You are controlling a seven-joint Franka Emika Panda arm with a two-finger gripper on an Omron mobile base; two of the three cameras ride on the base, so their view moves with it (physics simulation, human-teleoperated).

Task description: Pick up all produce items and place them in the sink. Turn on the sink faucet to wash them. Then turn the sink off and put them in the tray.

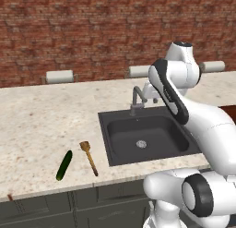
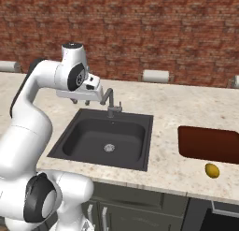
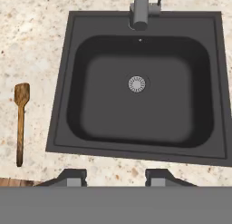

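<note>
The gripper (image 2: pixel 80 102) hangs in the upper left of the right base view, above the back left corner of the sink (image 2: pixel 144 127), and its two dark fingertips (image 3: pixel 72 177) stand apart at the bottom of the hand view with nothing between them, so the claw is spread and holds nothing. Just right of it in the right base view stands the sink faucet (image 2: pixel 110 102), upright at the basin's back rim with its spout angled over the bowl. The basin holds nothing but its round silver drain (image 3: pixel 137 84) at the centre of the hand view. On the counter (image 1: pixel 41 116) in the lower left of the left base view lies the wooden spoon (image 1: pixel 88 157), and just left of it, apart from it, the dark green cucumber (image 1: pixel 64 165). At the right edge of the right base view sits the reddish-brown tray (image 2: pixel 208 144), with the small yellow piece (image 2: pixel 212 170) on the counter just below it, outside the rim.
</note>
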